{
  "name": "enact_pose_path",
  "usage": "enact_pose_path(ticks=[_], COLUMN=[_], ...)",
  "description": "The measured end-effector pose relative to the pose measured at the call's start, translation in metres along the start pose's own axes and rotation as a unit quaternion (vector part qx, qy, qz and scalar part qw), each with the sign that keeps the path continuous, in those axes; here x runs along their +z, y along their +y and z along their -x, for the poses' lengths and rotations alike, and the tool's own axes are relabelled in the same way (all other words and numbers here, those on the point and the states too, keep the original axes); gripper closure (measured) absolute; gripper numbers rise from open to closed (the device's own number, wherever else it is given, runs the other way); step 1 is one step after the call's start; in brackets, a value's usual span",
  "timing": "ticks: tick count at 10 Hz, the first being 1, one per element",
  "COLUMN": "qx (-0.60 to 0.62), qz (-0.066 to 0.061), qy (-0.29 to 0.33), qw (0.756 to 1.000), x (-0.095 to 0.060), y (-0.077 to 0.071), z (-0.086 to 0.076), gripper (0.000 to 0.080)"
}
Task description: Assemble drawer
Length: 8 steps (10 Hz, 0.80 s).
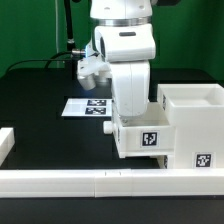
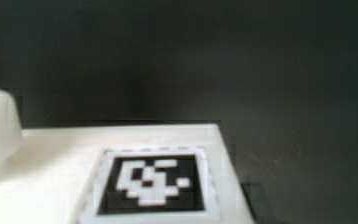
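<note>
Well, the arm (image 1: 128,55) is hunched low over the black counter (image 1: 40,105), its bulky white wrist pointing almost straight down near the middle of the exterior view. The hand itself is buried behind the wrist casing and the part beneath it, so I cannot tell whether the fingers are apart, together or gripping anything.

Directly under the wrist sits a small white drawer tray (image 1: 143,138) with a black-and-white tag on its front face. It hangs above the counter just behind the long white rail (image 1: 110,181) along the front edge. Pressed against the tray, on the exterior view's right, stands the taller drawer housing (image 1: 195,125), open at the top, with its own tag low on the front.

Behind the arm, toward the exterior view's left, the marker board (image 1: 86,106) lies flat on the counter.

The wrist view is blurry: it shows a flat white surface of the tray (image 2: 51,160) carrying a square tag (image 2: 153,181), with the dark counter beyond it.
</note>
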<state>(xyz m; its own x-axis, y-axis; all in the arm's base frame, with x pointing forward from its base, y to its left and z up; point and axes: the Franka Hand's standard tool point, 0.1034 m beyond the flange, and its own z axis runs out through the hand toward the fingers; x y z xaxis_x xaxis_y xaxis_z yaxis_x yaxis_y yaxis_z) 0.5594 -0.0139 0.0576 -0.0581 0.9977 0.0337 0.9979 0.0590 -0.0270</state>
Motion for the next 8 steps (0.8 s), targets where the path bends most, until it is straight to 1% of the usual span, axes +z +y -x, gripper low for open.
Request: enact_pose_path(ticks=[2,4,6,8], qx=[0.002,0.014,0.032,0.034], qz=[0.001,-0.001,-0.006,-0.007], qy=[-0.006,-0.009,-0.009,-0.009], qw=[1.0,1.0,0.999,0.999], x=[-0.0012,-0.0004,0.0006,0.0021], y=[0.001,-0.0001,-0.0023,-0.0014], z=[-0.0007,-0.0005,0.0,-0.0009], gripper=[0.0761,0.0761,0.0761,0.0761])
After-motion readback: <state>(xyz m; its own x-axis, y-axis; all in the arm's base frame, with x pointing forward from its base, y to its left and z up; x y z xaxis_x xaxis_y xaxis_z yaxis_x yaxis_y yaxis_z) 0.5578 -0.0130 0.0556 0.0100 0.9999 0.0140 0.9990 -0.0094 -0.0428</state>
